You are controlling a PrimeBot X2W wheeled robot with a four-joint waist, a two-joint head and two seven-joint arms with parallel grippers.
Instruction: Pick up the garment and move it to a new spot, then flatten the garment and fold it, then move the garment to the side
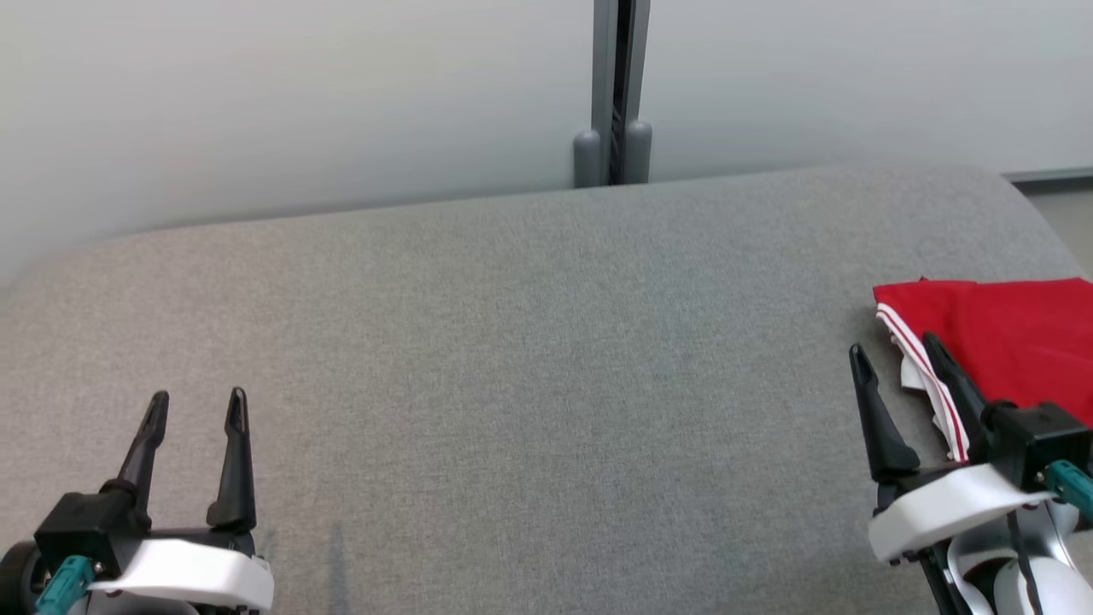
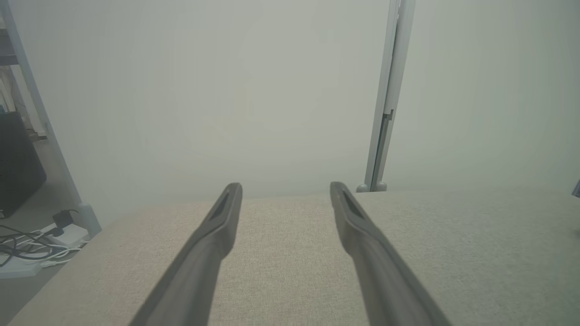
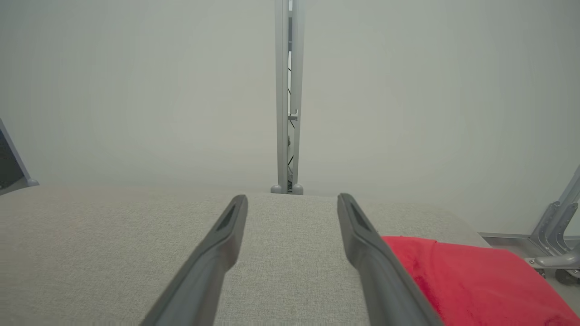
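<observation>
On the left, the left gripper is held well above the grey cloth-covered surface. Its two dark fingers stand well apart with nothing between them, and in the left wrist view bare grey cloth lies between them. On the floor past the left end of the surface there are some cables. Behind the middle of the surface, a grey post stands against the pale wall. On the right, the right gripper also has its fingers spread apart and holds nothing. The garment, red with a white striped edge, lies at the right end of the surface, just beside this gripper. In the head view one finger crosses the striped edge, so I cannot tell if it touches the garment. In the right wrist view the garment lies to the outer side of the finger, not between the two. It looks like a compact shape with straight edges, so I judge that it is already folded and already put to the side. Part of it is cut off by the picture edge, so the whole fold cannot be checked. Probably very little of the task is left.
</observation>
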